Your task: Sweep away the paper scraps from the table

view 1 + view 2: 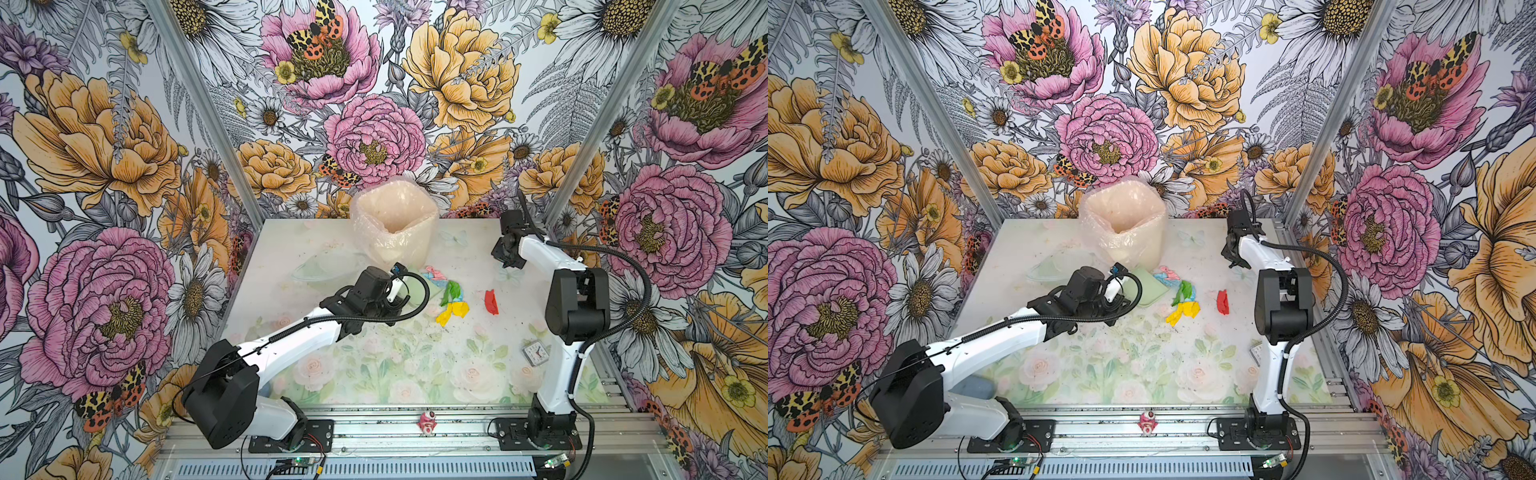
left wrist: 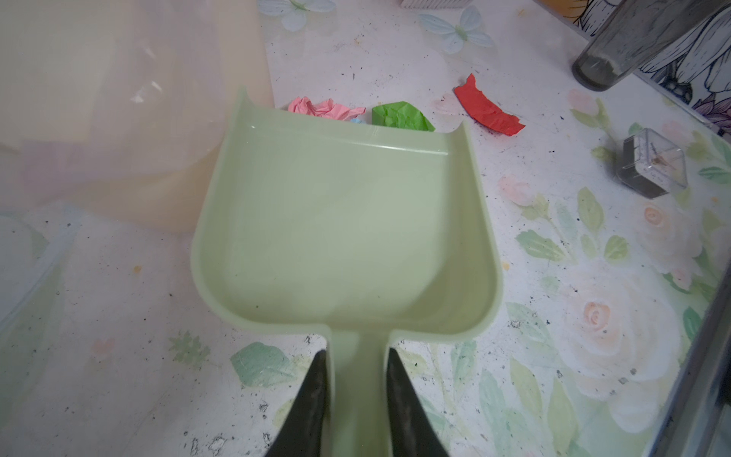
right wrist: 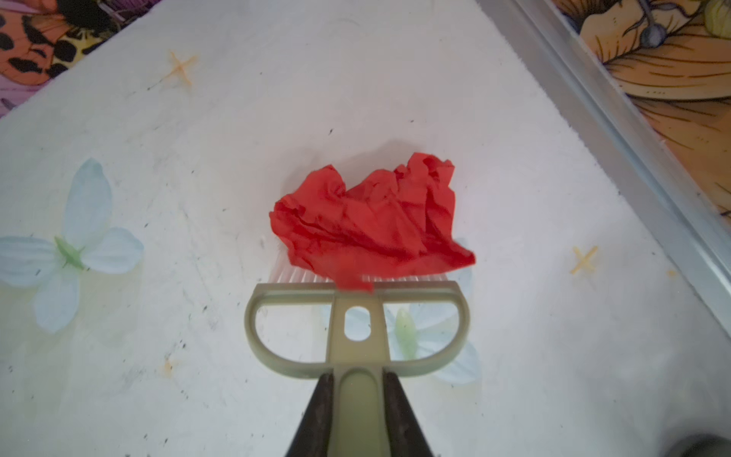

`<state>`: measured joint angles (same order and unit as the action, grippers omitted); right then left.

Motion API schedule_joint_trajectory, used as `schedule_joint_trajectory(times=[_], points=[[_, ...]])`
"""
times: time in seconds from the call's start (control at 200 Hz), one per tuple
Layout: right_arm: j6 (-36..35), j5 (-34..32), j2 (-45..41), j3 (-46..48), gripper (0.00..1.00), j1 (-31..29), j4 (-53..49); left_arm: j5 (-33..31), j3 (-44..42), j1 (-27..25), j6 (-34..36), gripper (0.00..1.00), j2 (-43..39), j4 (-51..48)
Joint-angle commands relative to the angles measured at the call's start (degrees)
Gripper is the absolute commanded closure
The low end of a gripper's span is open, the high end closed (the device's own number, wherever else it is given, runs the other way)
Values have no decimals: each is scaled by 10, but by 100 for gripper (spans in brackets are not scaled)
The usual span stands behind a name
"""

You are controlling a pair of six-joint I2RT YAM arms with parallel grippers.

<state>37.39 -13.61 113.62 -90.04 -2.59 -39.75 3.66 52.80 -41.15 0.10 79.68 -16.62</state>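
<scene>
My left gripper (image 2: 356, 352) is shut on the handle of a pale green dustpan (image 2: 344, 221), whose lip is held above the table (image 1: 374, 365) near the paper scraps. Just past the lip lie a pink scrap (image 2: 320, 107) and a green one (image 2: 399, 116), with a red strip (image 2: 488, 107) farther off. In both top views the pile shows pink-blue (image 1: 434, 274), green (image 1: 449, 289), yellow (image 1: 453, 311) and red (image 1: 491, 301) scraps. My right gripper (image 3: 358, 374) is shut on the handle of a pale green brush (image 3: 356, 316). Its bristles touch a crumpled red scrap (image 3: 372, 225) at the back right.
A bin lined with a plastic bag (image 1: 395, 224) stands at the back middle, close behind the dustpan. A small square clock (image 1: 536, 353) lies at the right near my right arm. A pink-red figurine (image 1: 427, 422) sits on the front rail. A clear dish (image 1: 320, 270) lies at the back left.
</scene>
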Motion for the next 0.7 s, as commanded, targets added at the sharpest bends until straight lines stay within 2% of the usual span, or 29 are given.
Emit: schedule_joint_trajectory(times=[0.0, 0.215, 0.265, 0.345, 0.44, 0.581, 0.696], points=[[-10, 30, -77, 38, 100, -26, -6, 7, 11, -4, 3, 100, 7, 9], [-13, 69, -203, 102, 100, -54, -6, 12, 13, -4, 7, 100, 13, 8], [-14, 44, -225, 107, 100, -54, -6, 11, 15, -4, 8, 100, 15, 8], [-12, -45, -243, 110, 100, -50, -4, 12, 15, -4, 8, 100, 18, 10], [2, -112, -227, 98, 100, -23, -3, 17, 18, -4, 8, 100, 22, 11], [5, -122, -149, 37, 100, 20, -4, 18, 14, -8, 4, 100, 19, 11], [-4, -120, -70, -29, 100, 24, -5, 12, 5, -13, 3, 100, 11, 12]])
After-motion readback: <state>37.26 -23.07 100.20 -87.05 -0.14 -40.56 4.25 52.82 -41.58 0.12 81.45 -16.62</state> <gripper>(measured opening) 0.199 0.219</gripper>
